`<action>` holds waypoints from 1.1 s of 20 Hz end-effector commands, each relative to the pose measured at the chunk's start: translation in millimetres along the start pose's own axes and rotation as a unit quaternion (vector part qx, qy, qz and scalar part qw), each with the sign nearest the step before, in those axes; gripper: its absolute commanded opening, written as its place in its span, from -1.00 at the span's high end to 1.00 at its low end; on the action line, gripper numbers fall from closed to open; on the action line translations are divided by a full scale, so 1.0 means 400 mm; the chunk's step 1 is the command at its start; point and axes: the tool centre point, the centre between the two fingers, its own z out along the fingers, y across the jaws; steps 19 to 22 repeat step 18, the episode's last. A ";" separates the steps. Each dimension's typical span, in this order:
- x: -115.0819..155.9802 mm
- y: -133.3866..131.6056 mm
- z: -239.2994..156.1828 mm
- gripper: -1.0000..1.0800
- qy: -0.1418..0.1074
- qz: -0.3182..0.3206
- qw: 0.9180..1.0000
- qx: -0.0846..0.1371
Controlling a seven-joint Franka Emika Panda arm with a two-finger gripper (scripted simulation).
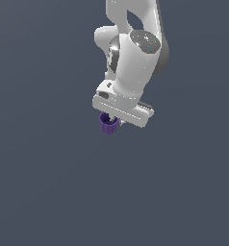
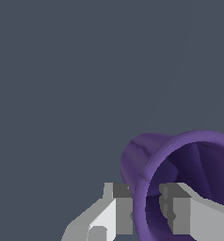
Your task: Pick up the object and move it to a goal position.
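A flat, plain dark blue-grey ground surface (image 1: 44, 192) is seen across both views. No edge or seam is shown. Whether the small ridged purple cup (image 1: 108, 124) rests on it cannot be told.

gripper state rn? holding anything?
End effector: open astride the purple cup's rim, holding nothing, one finger outside and one inside.

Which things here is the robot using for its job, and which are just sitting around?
For the job:
- purple cup, its rim wall between the open fingers
- hand, open astride the cup's rim

Just lying about:
- nothing else shows, only the plain grey background
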 end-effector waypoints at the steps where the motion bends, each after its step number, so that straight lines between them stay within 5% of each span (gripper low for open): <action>1: -0.030 0.004 -0.060 1.00 0.001 0.000 1.000 0.000; 12: -0.117 0.010 -0.236 1.00 0.001 0.000 1.000 0.000; 22: -0.129 0.010 -0.263 1.00 0.001 0.000 1.000 0.000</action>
